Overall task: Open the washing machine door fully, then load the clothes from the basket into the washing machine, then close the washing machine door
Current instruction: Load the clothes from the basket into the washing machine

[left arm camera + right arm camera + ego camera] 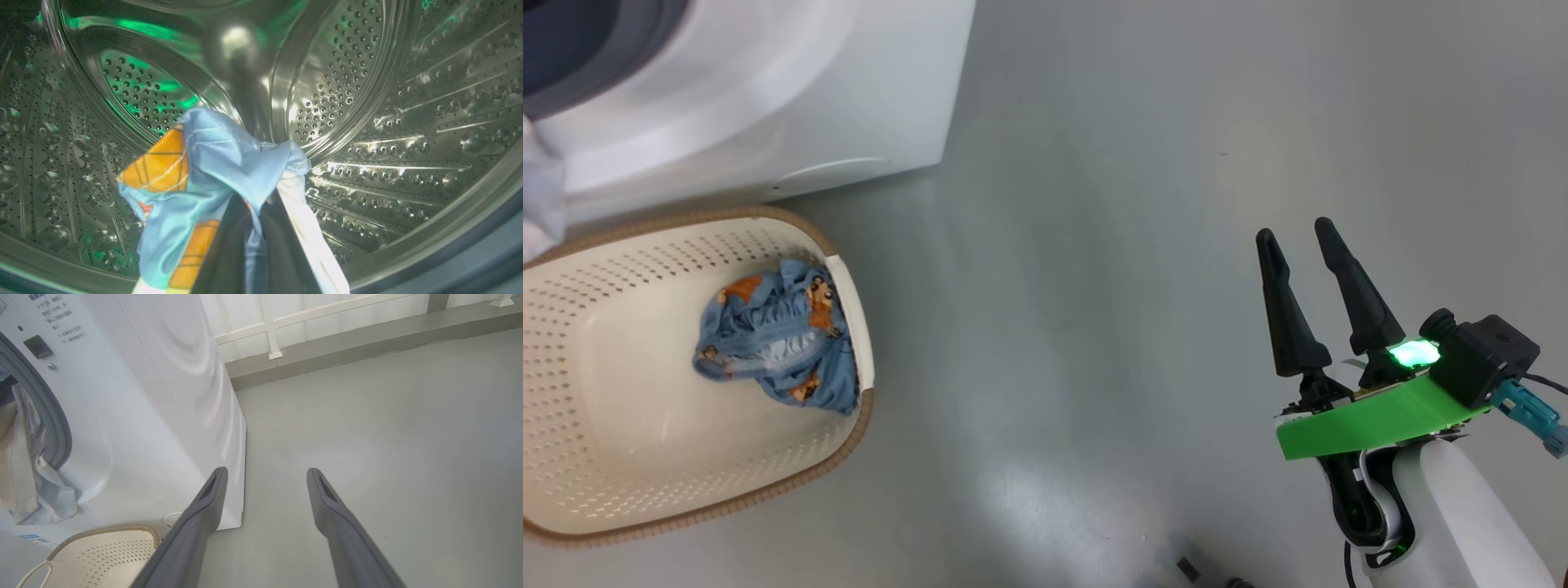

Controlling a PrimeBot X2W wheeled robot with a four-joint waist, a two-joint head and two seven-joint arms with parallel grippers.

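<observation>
Bare grey floor point(1135, 245) across the middle and right of the head view: open room for any swing. Washer point(768, 98) at the upper left, mouth turned toward the basket, apparently for a short lift from one to the other. Steel drum point(408, 122) all round in the left wrist view, with ample space behind and below the load; nearest edges are the drum lip and the dark gasket along the bottom and lower right. Basket point(605, 392) at the lower left, just beside the washer's foot, set close for reaching. Pale cloth point(28, 465) hanging at the mouth, at the left of the right wrist view; garment or arm cover, cannot tell. One bundle of clothes point(776, 339) in the basket, bunched against its right wall. Left gripper point(265, 204) at the bottom centre of its own view, clamped on a blue-and-orange garment point(212, 171), well past the mouth, likely for a drop clear of the gasket. Right gripper point(1294, 233) at the lower right, fingers parted, holding nothing, well apart from the basket, seemingly out of the way. Worth minding on the way out: a snag at the lip.
</observation>
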